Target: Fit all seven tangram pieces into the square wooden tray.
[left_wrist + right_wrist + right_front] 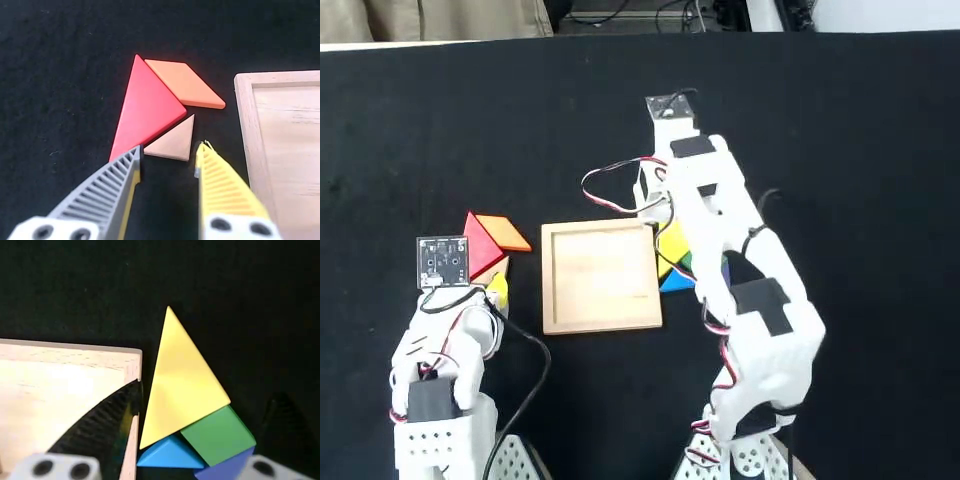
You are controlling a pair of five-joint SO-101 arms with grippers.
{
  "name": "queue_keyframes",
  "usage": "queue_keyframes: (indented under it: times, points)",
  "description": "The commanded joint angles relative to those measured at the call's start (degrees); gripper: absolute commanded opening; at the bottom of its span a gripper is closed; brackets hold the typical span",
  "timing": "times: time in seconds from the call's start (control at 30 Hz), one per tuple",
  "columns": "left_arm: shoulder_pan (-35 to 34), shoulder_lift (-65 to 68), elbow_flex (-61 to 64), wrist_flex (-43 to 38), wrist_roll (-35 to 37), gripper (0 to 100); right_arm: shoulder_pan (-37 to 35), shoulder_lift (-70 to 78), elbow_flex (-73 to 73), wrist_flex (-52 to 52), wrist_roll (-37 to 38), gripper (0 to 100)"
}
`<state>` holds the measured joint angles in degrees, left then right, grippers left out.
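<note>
- Two hands gape open: left hand (170, 150) over a tan triangle (175, 142), beside the red triangle (145, 107) and orange piece (185, 82).
- Right hand (207, 392) over yellow triangle (180, 380) and green square (217, 435), just beside the tray (548, 280).

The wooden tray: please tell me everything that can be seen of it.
The tray is square, of pale wood with a low rim around a flat floor. It is empty and lies flat on the black table, between the two arms. The yellow triangle lies beside one rim; whether they touch is unclear. One black finger of the right gripper is over that rim.
</note>
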<state>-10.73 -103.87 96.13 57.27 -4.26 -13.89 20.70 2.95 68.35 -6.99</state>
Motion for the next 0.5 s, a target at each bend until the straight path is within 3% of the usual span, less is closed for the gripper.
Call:
queue_keyframes:
  times: [0.0, 0.47]
  points:
    - [0.7, -0.4, 1.0, -1.4, 0.1, 19, 0.7, 2.1, -2.8, -1.8, -0.8, 37.9]
    - [0.8, -0.4, 1.0, -1.4, 0.1, 19, 0.5, 6.8, -4.6, -0.4, -0.4, 37.7]
